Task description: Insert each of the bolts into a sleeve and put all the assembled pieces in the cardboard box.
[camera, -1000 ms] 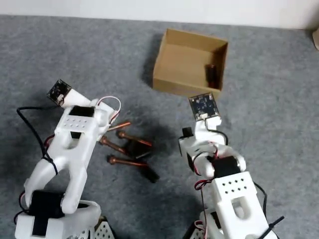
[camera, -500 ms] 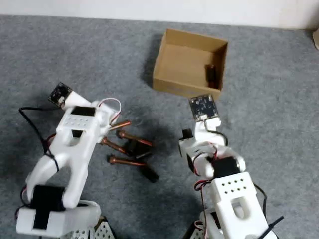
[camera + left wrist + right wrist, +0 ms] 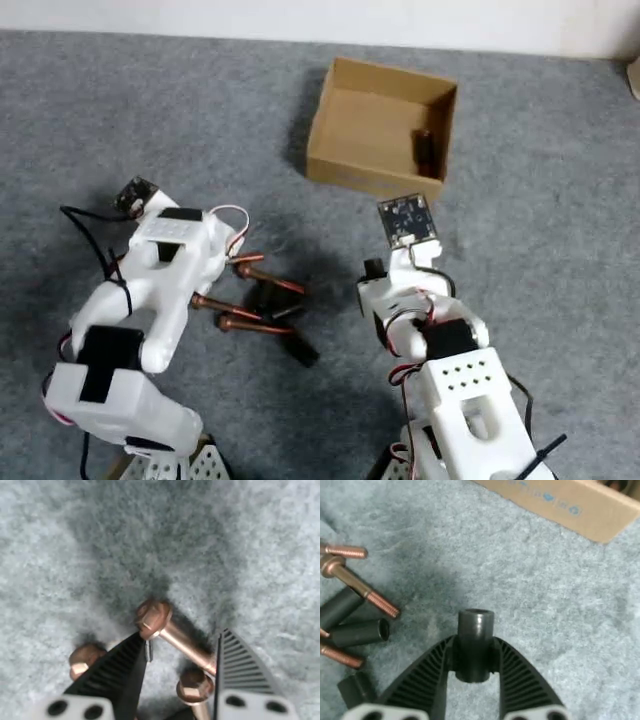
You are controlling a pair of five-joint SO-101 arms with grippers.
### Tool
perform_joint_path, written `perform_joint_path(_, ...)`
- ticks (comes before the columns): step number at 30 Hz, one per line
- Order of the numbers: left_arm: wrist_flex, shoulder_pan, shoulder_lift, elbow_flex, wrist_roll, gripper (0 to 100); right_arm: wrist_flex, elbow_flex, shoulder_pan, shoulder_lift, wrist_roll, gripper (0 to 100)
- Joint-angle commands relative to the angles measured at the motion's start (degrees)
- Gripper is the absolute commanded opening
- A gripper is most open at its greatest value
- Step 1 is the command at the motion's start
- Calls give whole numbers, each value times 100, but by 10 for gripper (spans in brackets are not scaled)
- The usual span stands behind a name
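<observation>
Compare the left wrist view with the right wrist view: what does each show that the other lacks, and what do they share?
Left wrist view, not right: the open left hand straddling a bolt. Right wrist view, not left: the right hand shut on a black sleeve, loose sleeves, the cardboard box. Both: copper bolts on grey carpet.

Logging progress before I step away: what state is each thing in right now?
left end effector: open, astride the bolt
right end effector: shut on the held sleeve
held sleeve: gripped, visible end empty
bolt: lying loose, unsleeved
loose sleeve: on its side, empty
cardboard box: open-topped, one dark piece inside
</observation>
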Motion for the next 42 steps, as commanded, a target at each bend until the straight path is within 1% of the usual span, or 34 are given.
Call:
perform_joint_path(1, 571, 4, 453, -637, 44, 196, -189, -40, 66, -110, 70, 5)
perform_joint_path(3, 914, 13, 708, -963, 44, 196, -189, -40, 66, -110, 70, 5)
perform_joint_path(5, 1451, 31, 936, -1367, 44, 188, -189, -40, 66, -110, 70, 5)
perform_joint_path(6, 1749, 31, 1051, -1604, 35, 165, -189, -40, 66, -110, 70, 5)
perform_joint_path(8, 2207, 4, 1297, -2044, -9, 76, -189, -31, 66, -110, 70, 5)
perform_joint_path(9, 2418, -4, 1411, -2290, -167, 19, -189, -31, 66, -110, 70, 5)
perform_joint_path(10, 2664, -13, 1552, -2510, -352, 0, -189, -31, 66, -110, 70, 5)
perform_joint_path(11, 2919, -22, 1675, -2730, -475, 20, -189, -31, 66, -110, 70, 5)
perform_joint_path(13, 3376, -31, 1921, -3108, -580, 2, -189, -31, 66, -110, 70, 5)
perform_joint_path(15, 3789, -4, 2123, -3424, -765, 5, -189, -31, 66, -110, 70, 5)
perform_joint_path(17, 4097, 4, 2264, -3662, -1240, 5, -189, -31, 66, -110, 70, 5)
perform_joint_path(21, 4229, -48, 2193, -4013, -2892, 5, -189, -22, 66, -110, 70, 5)
perform_joint_path(25, 4466, -57, 1525, -4347, -4044, 5, -189, -22, 66, -136, 70, 5)
perform_joint_path(28, 4615, -4, 743, -4470, -4888, 5, -189, -22, 66, -154, 70, 5)
perform_joint_path(32, 4624, 66, -418, -4400, -5275, 5, -189, -22, 48, -154, 70, 5)
perform_joint_path(36, 4598, 92, -1719, -4101, -5934, 5, -189, -22, 31, -163, 70, 5)
perform_joint_path(42, 4484, 92, -3829, -2809, -6409, 5, -198, -31, 22, -171, 70, 5)
